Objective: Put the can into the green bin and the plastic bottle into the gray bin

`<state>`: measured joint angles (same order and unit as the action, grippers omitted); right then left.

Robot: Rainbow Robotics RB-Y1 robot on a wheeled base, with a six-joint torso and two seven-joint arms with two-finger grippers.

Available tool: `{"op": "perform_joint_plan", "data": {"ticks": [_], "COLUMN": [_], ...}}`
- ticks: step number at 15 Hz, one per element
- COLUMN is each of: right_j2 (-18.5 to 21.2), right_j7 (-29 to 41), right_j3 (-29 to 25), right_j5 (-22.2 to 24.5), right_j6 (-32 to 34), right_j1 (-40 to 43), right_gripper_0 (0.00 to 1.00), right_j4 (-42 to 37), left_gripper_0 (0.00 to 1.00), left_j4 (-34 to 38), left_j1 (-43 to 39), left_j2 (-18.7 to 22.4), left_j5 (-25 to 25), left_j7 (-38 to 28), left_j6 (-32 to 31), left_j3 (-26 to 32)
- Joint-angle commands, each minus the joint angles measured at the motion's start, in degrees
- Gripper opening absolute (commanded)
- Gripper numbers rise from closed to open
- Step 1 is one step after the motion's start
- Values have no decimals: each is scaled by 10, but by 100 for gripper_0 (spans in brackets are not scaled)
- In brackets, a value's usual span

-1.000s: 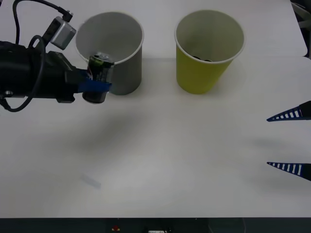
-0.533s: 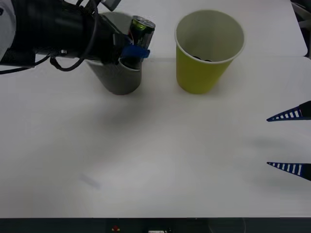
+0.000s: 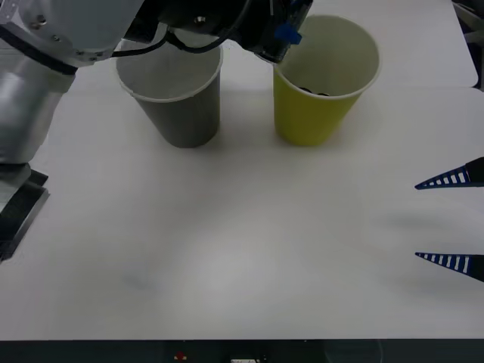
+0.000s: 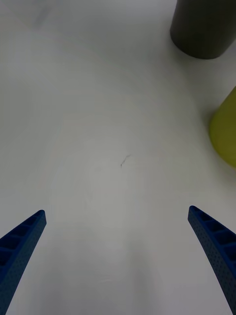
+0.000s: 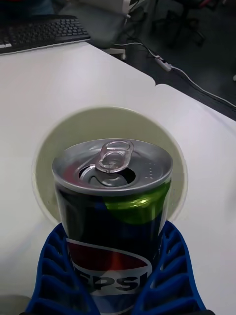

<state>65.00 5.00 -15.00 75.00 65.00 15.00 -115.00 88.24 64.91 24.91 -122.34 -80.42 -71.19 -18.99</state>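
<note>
Bright, even overhead light washes the white table [image 3: 249, 249]; soft shadows pool beneath the gray bin [image 3: 181, 106] and green bin [image 3: 314, 106]. Glare streaks the can [image 5: 113, 216] top; room at twelve o'clock blurs.

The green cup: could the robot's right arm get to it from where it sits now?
Probably yes. The right gripper waits open at the table's right edge, with bare table between it and the green cup. The left gripper holding the can over that cup might crowd it.

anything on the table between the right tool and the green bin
Nothing: bare white table between the right tool and the green bin in the front view.
</note>
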Motion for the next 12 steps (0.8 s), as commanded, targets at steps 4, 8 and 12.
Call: {"op": "perform_joint_plan", "data": {"ticks": [4,8,12], "right_j2": [0,0,0], "right_j7": [0,0,0], "right_j3": [0,0,0], "right_j5": [0,0,0], "right_j6": [0,0,0], "right_j1": [0,0,0], "right_gripper_0": [100,100,100], "right_j4": [0,0,0], "left_gripper_0": [0,0,5], "left_j4": [-142,-202,-204], "left_j1": [88,115,114], "left_j2": [-96,-133,-138], "left_j5": [-79,-98,-105], "left_j7": [1,12,14], "left_j6": [-2,18,18], "left_j3": [-1,0,-1]}}
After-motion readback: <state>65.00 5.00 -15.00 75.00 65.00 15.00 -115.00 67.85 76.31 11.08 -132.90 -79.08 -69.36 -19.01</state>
